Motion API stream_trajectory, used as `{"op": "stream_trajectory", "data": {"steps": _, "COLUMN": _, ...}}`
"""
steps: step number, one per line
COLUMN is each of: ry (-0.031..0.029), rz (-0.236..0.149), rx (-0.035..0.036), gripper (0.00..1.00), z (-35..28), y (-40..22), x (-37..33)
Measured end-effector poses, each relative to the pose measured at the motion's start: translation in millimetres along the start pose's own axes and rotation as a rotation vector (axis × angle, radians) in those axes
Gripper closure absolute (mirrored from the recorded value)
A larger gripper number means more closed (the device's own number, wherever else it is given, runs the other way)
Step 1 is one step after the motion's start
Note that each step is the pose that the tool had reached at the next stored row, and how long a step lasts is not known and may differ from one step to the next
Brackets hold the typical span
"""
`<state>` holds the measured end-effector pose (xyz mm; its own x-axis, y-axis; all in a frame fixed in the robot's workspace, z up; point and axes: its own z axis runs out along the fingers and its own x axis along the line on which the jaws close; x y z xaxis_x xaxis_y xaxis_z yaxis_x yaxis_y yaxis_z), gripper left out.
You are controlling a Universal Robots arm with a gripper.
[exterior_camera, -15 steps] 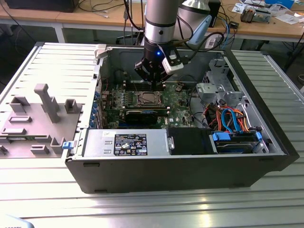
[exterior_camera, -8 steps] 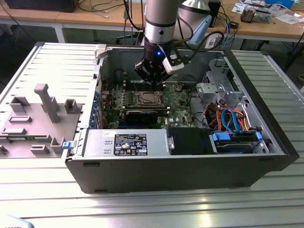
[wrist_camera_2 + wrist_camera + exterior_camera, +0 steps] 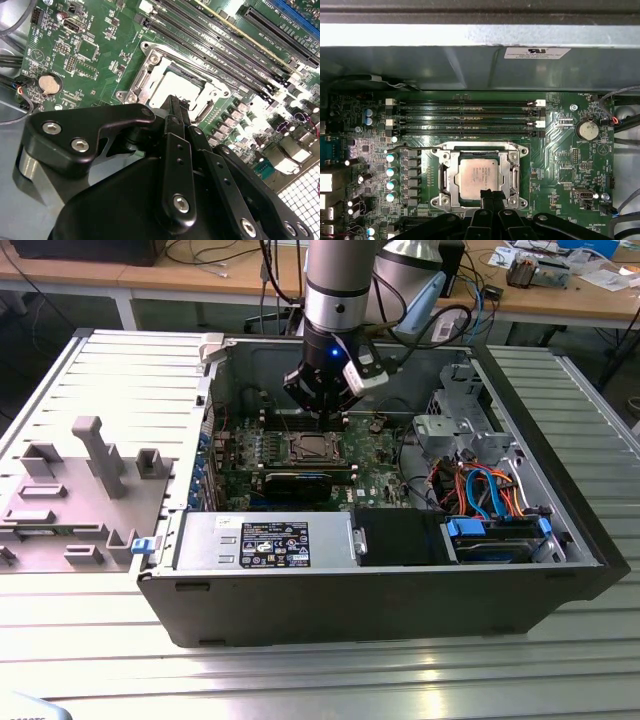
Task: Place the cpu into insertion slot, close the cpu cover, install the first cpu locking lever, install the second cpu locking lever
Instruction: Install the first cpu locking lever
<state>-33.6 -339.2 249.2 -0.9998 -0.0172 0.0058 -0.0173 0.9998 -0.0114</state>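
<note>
The cpu [image 3: 480, 174] lies flat in the insertion slot [image 3: 438, 152], silvery top up, also seen in the second wrist view [image 3: 181, 86]. The cpu cover [image 3: 451, 175] is down around it, with the chip showing through its square opening. A thin wire lever [image 3: 407, 148] runs along the socket's edge nearest the memory slots, and its end sticks out toward a row of capacitors. My gripper [image 3: 490, 194] hovers just above the socket's opposite edge, fingers pressed together and holding nothing. In the exterior view the gripper [image 3: 322, 412] hangs inside the open case over the socket [image 3: 312, 448].
Long memory slots [image 3: 470, 117] and the case wall lie past the socket. A coin battery [image 3: 586, 131] sits to one side. A black graphics card [image 3: 300, 483], a power supply [image 3: 265, 540] and a drive cage with cables [image 3: 490, 500] crowd the case.
</note>
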Motion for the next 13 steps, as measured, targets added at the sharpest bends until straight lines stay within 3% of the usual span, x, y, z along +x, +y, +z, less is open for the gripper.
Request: {"op": "stream_trajectory", "data": {"steps": 13, "ry": -0.0003, "rz": -0.023, "rx": 0.0001, "gripper": 0.89, "z": 0.0, "y": 0.0, "x": 0.0}}
